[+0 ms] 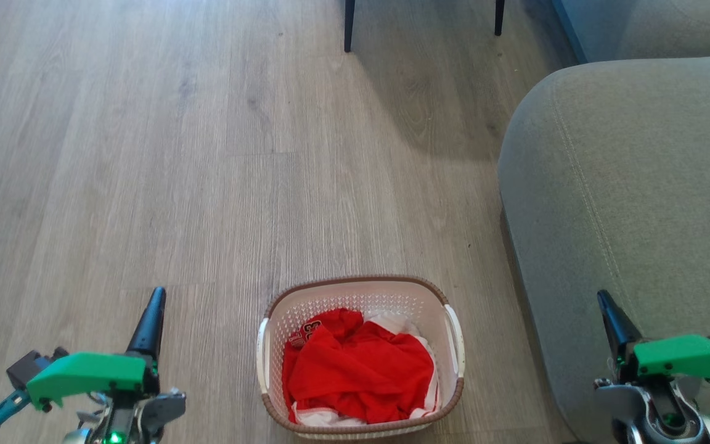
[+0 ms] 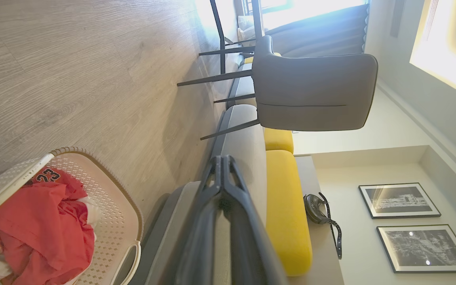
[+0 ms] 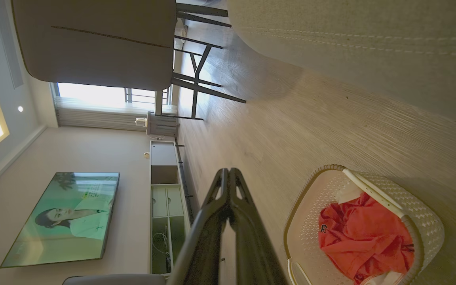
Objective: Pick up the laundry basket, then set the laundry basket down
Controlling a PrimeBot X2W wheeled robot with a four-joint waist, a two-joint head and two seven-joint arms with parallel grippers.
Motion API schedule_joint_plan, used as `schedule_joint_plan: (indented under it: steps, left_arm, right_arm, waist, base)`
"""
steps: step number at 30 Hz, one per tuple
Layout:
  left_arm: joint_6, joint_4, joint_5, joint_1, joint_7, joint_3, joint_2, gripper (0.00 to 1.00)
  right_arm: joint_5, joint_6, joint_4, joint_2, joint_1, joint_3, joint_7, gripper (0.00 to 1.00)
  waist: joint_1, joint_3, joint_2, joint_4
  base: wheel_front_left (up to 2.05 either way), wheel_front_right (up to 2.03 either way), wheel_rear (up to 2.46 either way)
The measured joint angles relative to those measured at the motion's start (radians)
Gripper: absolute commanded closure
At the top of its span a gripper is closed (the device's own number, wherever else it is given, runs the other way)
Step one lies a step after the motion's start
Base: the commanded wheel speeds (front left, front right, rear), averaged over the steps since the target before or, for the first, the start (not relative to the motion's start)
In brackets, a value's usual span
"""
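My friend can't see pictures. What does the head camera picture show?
A cream-white laundry basket with red clothes inside sits on the wooden floor between the left gripper and right gripper, touching neither. A grey sofa is on the right.

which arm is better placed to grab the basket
Left, probably: the left gripper hangs over open floor nearer the laundry basket; the right gripper sits farther off, beside the sofa.
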Motion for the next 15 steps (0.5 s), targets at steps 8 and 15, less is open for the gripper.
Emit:
schedule_joint_plan:
  steps: [8,15]
  left_arm:
    - [-0.003,0.003,-0.090,-0.002,0.023,0.028,0.000,1.00]
    - [-0.019,0.004,-0.169,-0.022,0.044,0.044,-0.001,1.00]
  right_arm:
    - [0.085,0.000,0.011,0.000,-0.007,-0.014,0.020,1.00]
    - [0.159,0.000,0.021,0.000,-0.008,-0.026,0.044,1.00]
  waist:
    - [0.0000,-0.001,0.0000,-0.007]
    - [0.0000,-0.001,0.0000,-0.012]
  base:
    - [0.00,0.00,0.00]
    - [0.00,0.00,0.00]
